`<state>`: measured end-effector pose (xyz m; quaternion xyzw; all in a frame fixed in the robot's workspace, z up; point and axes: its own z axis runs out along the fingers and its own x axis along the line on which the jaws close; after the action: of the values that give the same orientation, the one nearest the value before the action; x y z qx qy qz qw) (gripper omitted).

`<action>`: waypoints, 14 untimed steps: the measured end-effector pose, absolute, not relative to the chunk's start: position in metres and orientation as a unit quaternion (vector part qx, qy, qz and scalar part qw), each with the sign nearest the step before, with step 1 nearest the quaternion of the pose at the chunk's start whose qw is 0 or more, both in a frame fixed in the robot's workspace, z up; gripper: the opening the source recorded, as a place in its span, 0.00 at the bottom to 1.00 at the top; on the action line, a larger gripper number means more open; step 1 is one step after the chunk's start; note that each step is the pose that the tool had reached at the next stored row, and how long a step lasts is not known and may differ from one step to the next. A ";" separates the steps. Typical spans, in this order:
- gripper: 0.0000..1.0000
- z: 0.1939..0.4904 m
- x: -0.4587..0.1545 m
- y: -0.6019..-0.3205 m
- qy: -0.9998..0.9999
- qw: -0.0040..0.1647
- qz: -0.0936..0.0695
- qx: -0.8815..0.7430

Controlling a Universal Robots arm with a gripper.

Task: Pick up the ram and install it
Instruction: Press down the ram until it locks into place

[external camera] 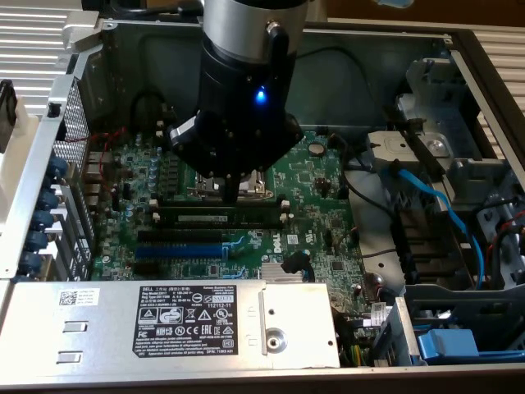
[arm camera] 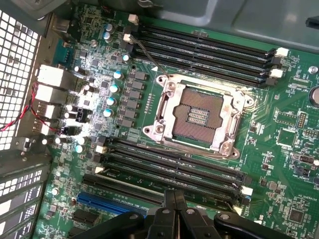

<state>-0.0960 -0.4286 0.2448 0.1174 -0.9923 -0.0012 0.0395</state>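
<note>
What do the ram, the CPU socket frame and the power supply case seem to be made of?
Ram: dark green circuit board, matte, with a pale label strip, probably fibreglass laminate.
CPU socket frame: bright silvery metal, shiny where light catches it.
Power supply case: grey sheet metal, dull finish, with a printed black label.

Exterior view looks down into the case; wrist view hovers close over the shared motherboard (external camera: 312,176).
</note>
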 end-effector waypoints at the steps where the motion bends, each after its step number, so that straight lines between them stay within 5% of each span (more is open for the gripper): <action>1: 0.10 0.245 -0.096 -0.429 -0.992 0.040 -0.001 0.117; 14: 0.10 0.245 -0.094 -0.429 -0.998 0.040 -0.004 0.055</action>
<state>-0.0941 -0.4286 0.2448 0.0552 -0.9977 -0.0037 0.0398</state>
